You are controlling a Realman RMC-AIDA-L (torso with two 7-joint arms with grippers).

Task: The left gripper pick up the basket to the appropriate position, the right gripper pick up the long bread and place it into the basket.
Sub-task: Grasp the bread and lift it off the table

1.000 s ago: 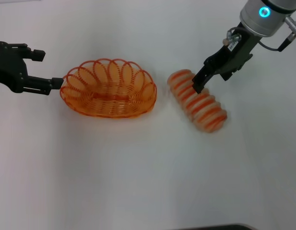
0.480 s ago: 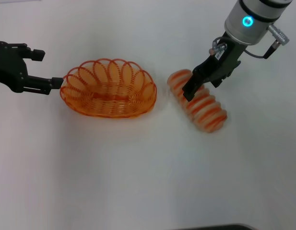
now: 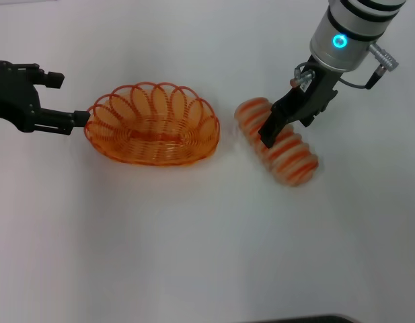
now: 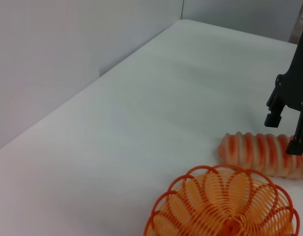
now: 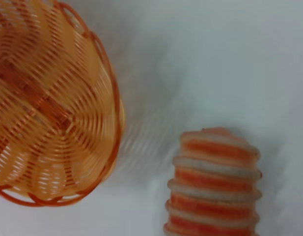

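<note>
The orange wire basket (image 3: 152, 125) stands on the white table, left of centre; it also shows in the left wrist view (image 4: 225, 206) and the right wrist view (image 5: 48, 113). My left gripper (image 3: 78, 118) sits at the basket's left rim, its tip above the wire. The long bread (image 3: 288, 152), striped orange and cream, lies flat to the right of the basket, a small gap apart; it also shows in the wrist views (image 4: 254, 152) (image 5: 212, 191). My right gripper (image 3: 277, 129) is open, low over the bread's middle, one finger above the loaf, the other past its edge.
The white table (image 3: 194, 242) spreads wide in front of the basket and the bread. A grey wall (image 4: 68, 44) borders the table's far side in the left wrist view.
My right gripper has moved left and down onto the bread's middle. The bread, the basket and the left gripper have not moved.
</note>
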